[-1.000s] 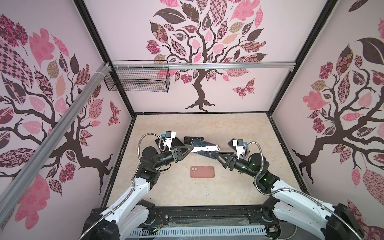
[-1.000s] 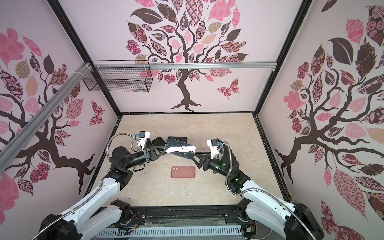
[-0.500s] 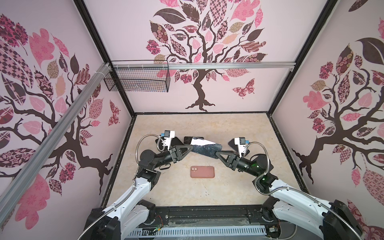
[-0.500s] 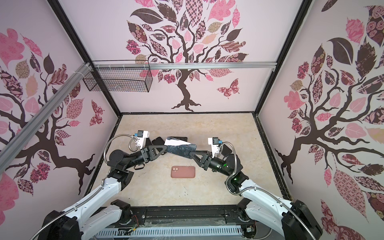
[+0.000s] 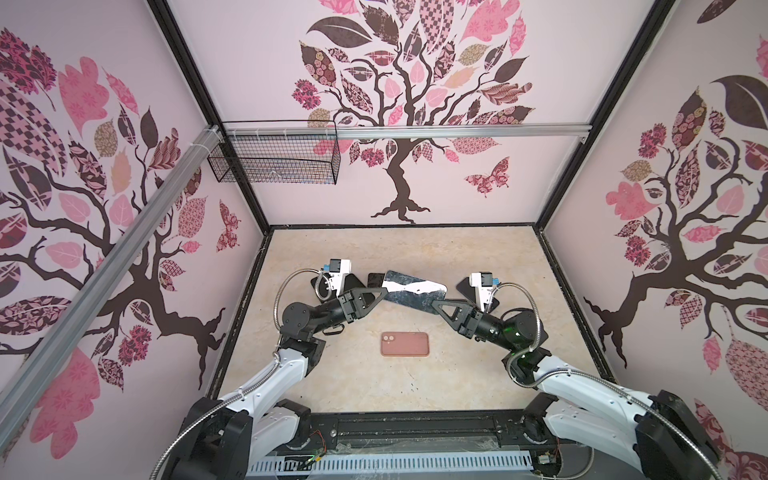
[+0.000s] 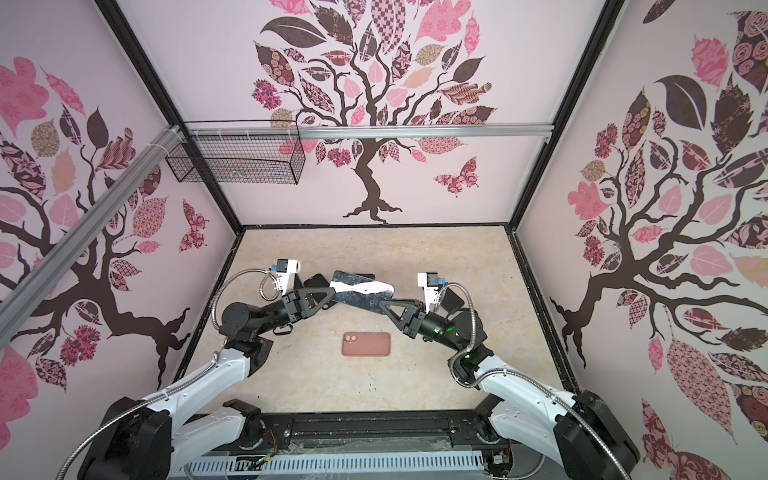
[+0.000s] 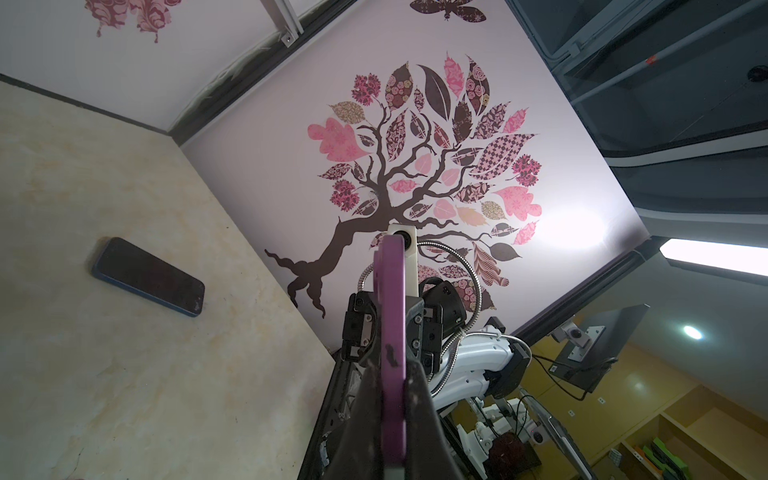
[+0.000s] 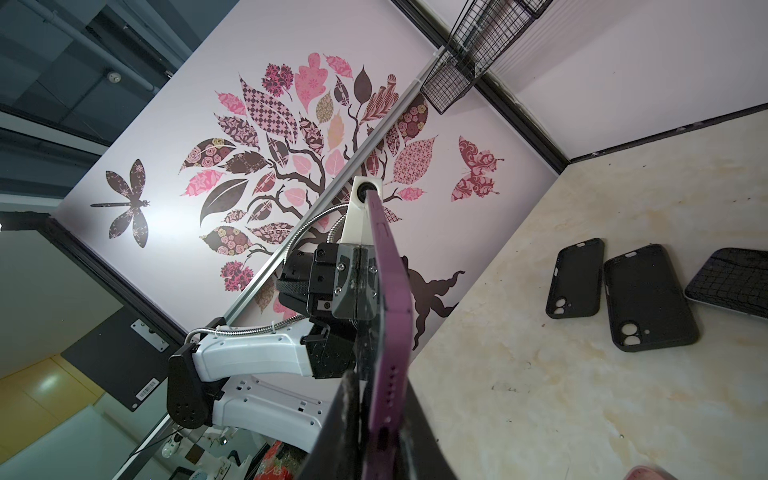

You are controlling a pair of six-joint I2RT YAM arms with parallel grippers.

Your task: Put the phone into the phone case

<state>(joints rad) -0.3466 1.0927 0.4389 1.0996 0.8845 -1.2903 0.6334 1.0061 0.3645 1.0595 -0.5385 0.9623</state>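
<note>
Nearest you, pink phone case (image 5: 404, 344) flat on the table (image 5: 478, 257), long axis crosswise, bare room all round; just beyond and above it, purple phone (image 5: 413, 289), tilted crosswise, each end pinched by left gripper (image 5: 380, 297) and right gripper (image 5: 436, 304), both equally near the case; farthest, black cases (image 8: 648, 297) lie clear.

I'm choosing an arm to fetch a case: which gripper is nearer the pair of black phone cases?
Left. The left gripper grips the purple phone's end right by the black phone cases; the right gripper grips its opposite end, farther away.
</note>
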